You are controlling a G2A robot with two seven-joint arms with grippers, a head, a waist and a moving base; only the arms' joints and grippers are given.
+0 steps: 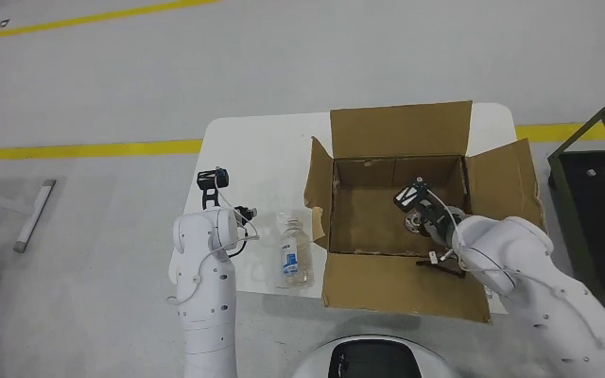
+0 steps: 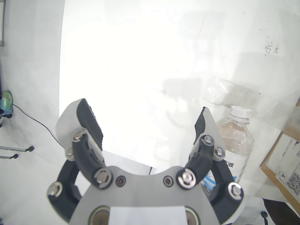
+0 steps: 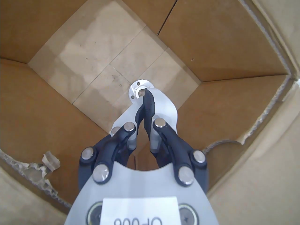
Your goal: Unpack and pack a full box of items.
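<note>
From above, the box (image 1: 397, 132) stands open, and the clear bottle (image 1: 293, 250) lies on the table (image 1: 255, 142) just beside it. Our left gripper (image 2: 143, 108) hangs wide and empty. Our right gripper (image 3: 144, 94) pinches a small holed silver disc (image 3: 135, 90) inside the box, whose floor is otherwise bare. We judge unpacking nearly done, with packing left.

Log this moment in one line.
right gripper: shut on metal part in box | left gripper: open over table | bottle: beside box
</note>
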